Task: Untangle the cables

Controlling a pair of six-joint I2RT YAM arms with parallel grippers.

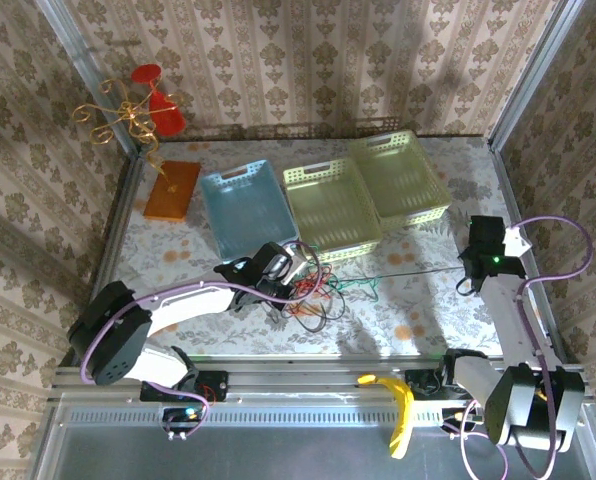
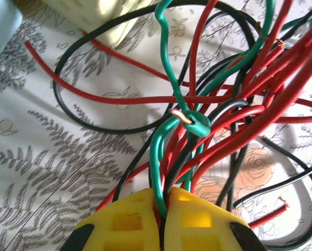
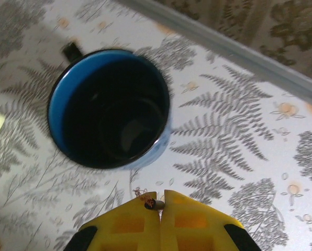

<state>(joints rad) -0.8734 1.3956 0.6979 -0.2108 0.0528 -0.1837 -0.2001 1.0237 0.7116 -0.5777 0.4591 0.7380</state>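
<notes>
The cables (image 1: 318, 290), red, green and black, lie knotted together on the table in front of the baskets. My left gripper (image 1: 278, 265) is down on the heap. In the left wrist view, that gripper (image 2: 164, 209) is shut on a bundle of strands: the green cable (image 2: 164, 68), the red cable (image 2: 119, 98) and a black one run between its yellow fingers (image 2: 119, 225). One thin black strand (image 1: 418, 270) stretches taut from the knot to my right gripper (image 1: 483, 262). The right gripper (image 3: 161, 205) is shut on that strand's bare copper tip.
A blue mug (image 3: 109, 107) stands right below the right gripper. A blue basket (image 1: 246, 205) and two pale yellow baskets (image 1: 330, 208) (image 1: 403, 178) line the back. An orange pad (image 1: 172, 190) lies far left and a banana (image 1: 398, 405) on the near rail.
</notes>
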